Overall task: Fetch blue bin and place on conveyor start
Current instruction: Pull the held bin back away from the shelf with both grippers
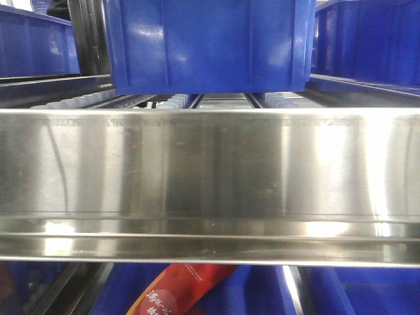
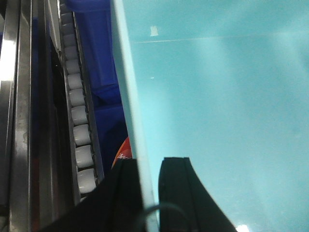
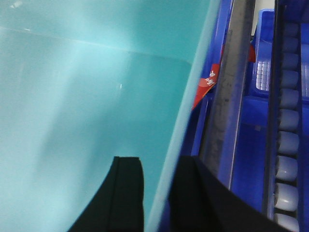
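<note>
The blue bin (image 2: 217, 96) is a pale turquoise tub that fills the left wrist view, and it fills the right wrist view (image 3: 72, 96) too. My left gripper (image 2: 147, 166) is shut on the bin's left wall, one black finger inside (image 2: 178, 193) and one outside. My right gripper (image 3: 161, 166) is shut on the bin's right wall in the same way, with one finger inside (image 3: 126, 198). The conveyor start is out of view. The front view shows neither the bin nor the grippers.
A shiny steel shelf rail (image 1: 210, 170) spans the front view close ahead. Dark blue ribbed crates (image 1: 210, 46) stand on rollers above it. A red packet (image 1: 177, 295) lies in a crate below. Roller tracks run beside the bin on the left (image 2: 79, 121) and right (image 3: 287, 121).
</note>
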Available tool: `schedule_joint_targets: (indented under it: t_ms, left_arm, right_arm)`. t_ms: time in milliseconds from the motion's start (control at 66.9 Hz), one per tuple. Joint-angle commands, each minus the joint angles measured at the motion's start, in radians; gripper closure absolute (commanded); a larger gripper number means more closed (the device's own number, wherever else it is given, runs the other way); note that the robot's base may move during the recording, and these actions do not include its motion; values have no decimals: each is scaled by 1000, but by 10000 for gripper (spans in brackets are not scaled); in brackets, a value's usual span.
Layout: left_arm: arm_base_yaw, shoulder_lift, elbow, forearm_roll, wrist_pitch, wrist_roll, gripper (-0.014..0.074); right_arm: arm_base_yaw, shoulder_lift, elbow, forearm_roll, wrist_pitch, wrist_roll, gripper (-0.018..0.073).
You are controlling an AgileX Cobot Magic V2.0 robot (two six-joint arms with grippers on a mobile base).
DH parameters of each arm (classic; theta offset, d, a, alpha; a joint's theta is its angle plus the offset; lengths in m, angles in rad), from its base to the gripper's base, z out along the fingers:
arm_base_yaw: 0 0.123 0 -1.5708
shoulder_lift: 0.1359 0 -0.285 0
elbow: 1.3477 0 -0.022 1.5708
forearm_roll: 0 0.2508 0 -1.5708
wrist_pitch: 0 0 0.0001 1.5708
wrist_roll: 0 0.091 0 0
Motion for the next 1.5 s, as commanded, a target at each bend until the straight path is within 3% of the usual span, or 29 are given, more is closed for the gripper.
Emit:
schedule_joint_targets:
  t_ms: [0,1480]
  left_arm:
    - [-11,-23,-8,-40,-30,13,707]
    - [-11,-23,-8,-40,-36,13,707]
  right_arm:
    - [-6,-2,-6,-46,-36,14,712]
    - [-6,-2,-6,-46,-82,14,712]
